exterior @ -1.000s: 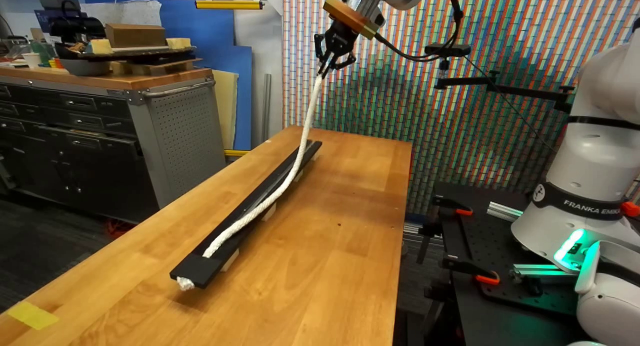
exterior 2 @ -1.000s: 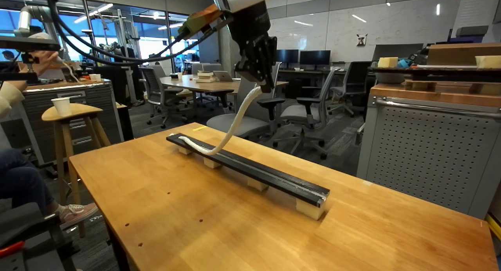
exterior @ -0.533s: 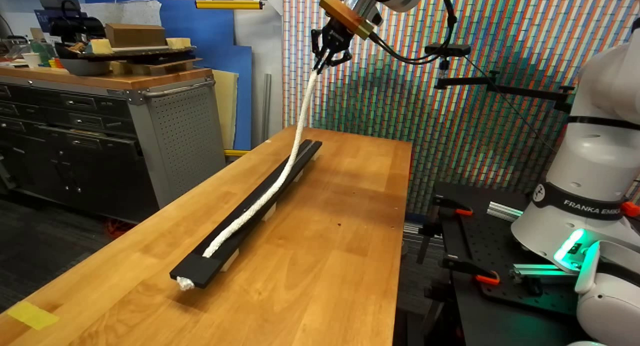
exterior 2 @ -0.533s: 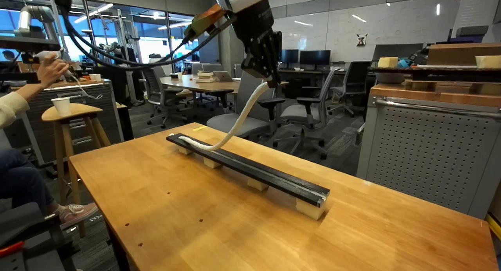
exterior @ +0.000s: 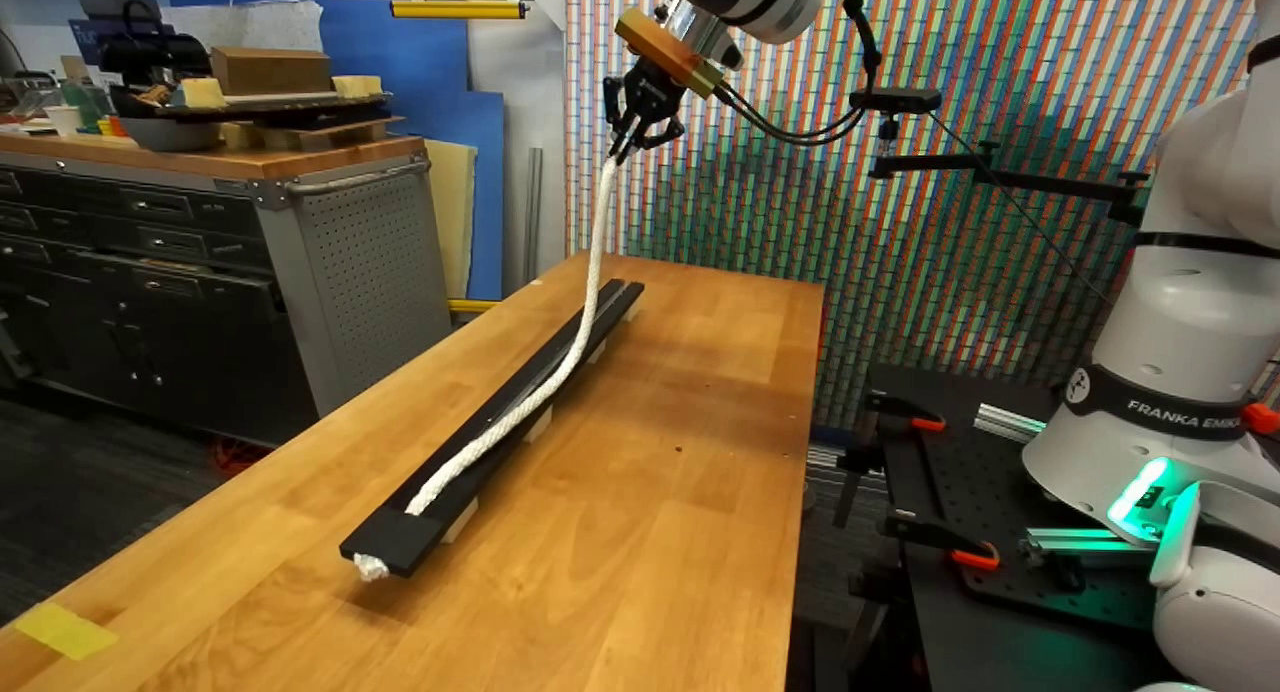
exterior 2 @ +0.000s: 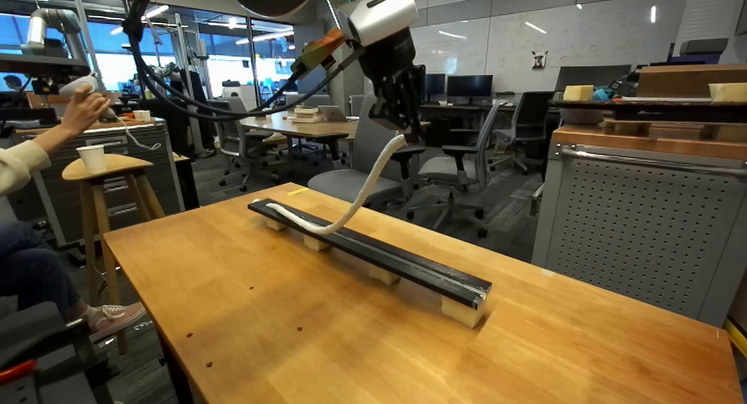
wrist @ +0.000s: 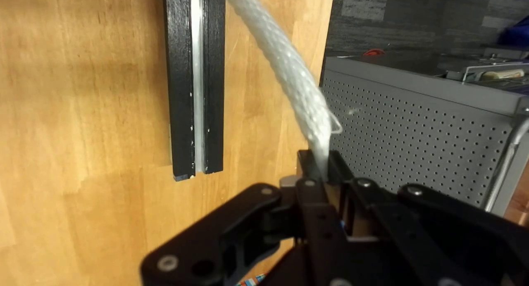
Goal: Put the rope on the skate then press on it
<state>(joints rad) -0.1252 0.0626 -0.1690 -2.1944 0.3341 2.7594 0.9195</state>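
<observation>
In an exterior view, the rope (exterior: 592, 297), cream-white and braided, lies along one end of the skate (exterior: 510, 392), then curves up to the gripper (exterior: 622, 152), suspended well above it. In an exterior view, the arm (exterior 2: 384, 23) holds the gripper tilted downward, lower than half a second earlier; the rope's bend sags further. In the wrist view, the jaws clamp the rope's upper end, apart from the groove (wrist: 198, 83).

Wood tbl (exterior: 640, 572) & perf.-side grey drawer cabinet (exterior 2: 630, 229) in both ext. views. Bkgd: whiteboard (exterior 2: 513, 54), monitors (exterior 2: 470, 86), office chairs (exterior 2: 449, 167), wood stool (exterior 2: 117, 167), dk carpet (exterior 2: 506, 232), bright windows (exterior 2: 222, 65), strip lts (exterior 2: 267, 37); multicol. striped wall (exterior: 740, 222).
</observation>
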